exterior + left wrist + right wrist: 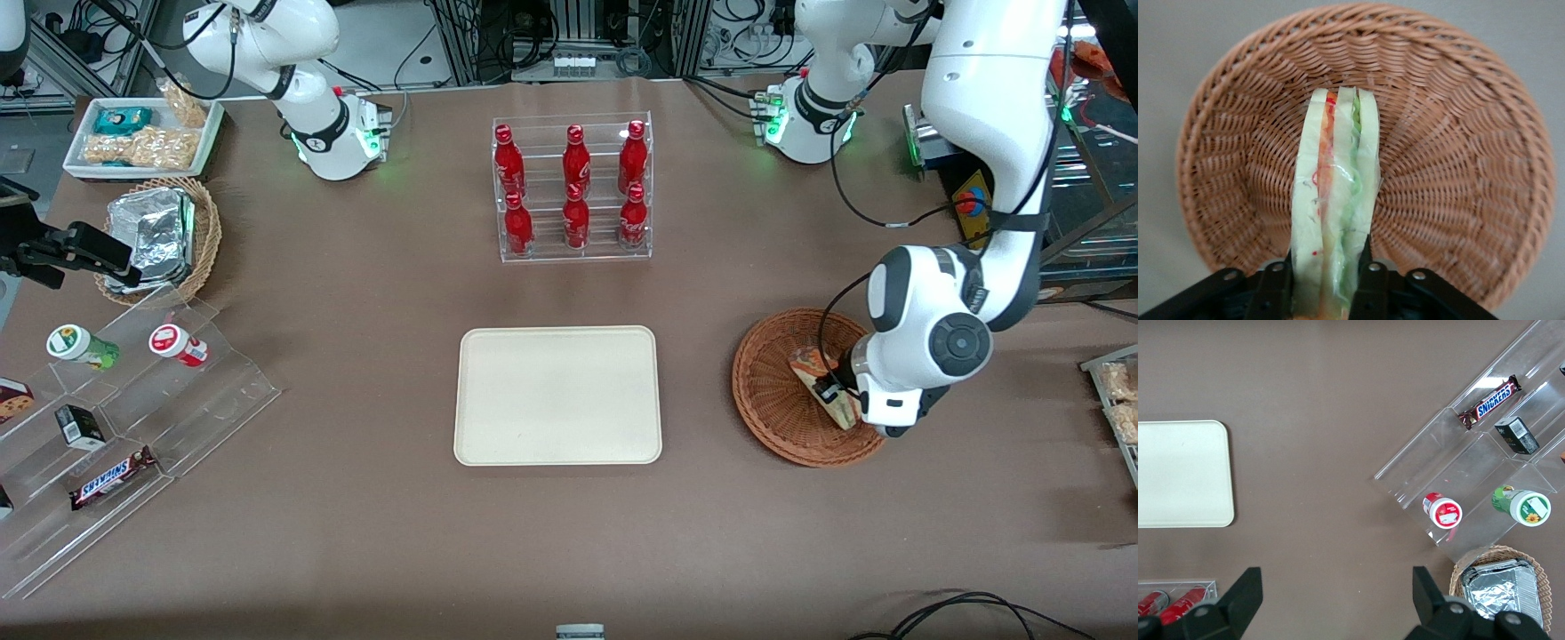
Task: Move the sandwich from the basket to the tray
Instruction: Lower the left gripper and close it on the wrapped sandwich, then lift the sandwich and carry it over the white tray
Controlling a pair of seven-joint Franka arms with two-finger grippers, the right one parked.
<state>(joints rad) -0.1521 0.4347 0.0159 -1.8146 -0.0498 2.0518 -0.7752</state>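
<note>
On the brown table, the cream tray is seen near the middle, with a clear rack of red bottles farther from the camera. Toward the working arm's end, the basket is found well apart from the tray. The sandwich is seen in the basket, tilted, and the tool is lowered onto it. The tool's wrist covers part of the basket's rim.
</note>
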